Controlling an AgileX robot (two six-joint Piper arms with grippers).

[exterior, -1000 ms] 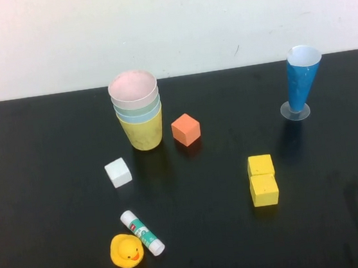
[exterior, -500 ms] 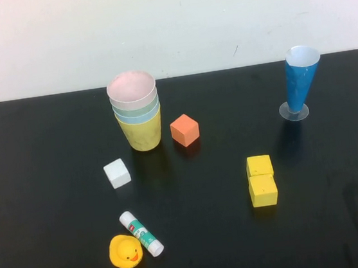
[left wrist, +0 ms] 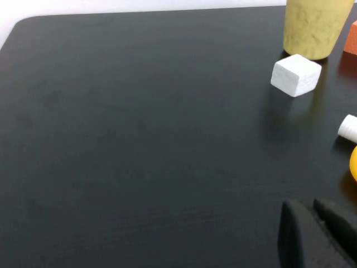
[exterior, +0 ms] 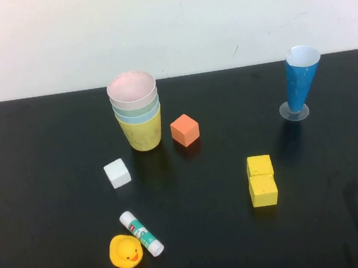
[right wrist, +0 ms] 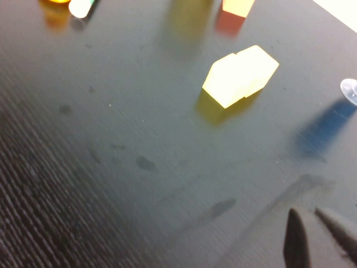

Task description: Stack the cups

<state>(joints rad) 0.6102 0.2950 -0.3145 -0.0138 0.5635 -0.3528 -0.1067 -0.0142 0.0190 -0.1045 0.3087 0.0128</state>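
The cups [exterior: 136, 110] stand nested in one upright stack at the back left of the black table [exterior: 197, 235]. The pink cup [exterior: 132, 89] is on top, pale green and light blue rims show under it, and the yellow cup [exterior: 143, 131] is at the bottom. Only the yellow cup [left wrist: 312, 28] shows in the left wrist view. My left gripper [left wrist: 304, 206] is shut and empty, high over bare table well short of the stack. Over the right side of the table my right gripper [right wrist: 304, 212] is shut and empty too. Neither arm appears in the high view.
An orange block [exterior: 185, 130] sits right of the stack and a white block [exterior: 117, 173] in front of it. A glue stick [exterior: 142, 232] and yellow duck [exterior: 126, 251] lie front left. Two yellow blocks [exterior: 262, 181] touch at centre right. A blue cone [exterior: 301, 81] stands back right.
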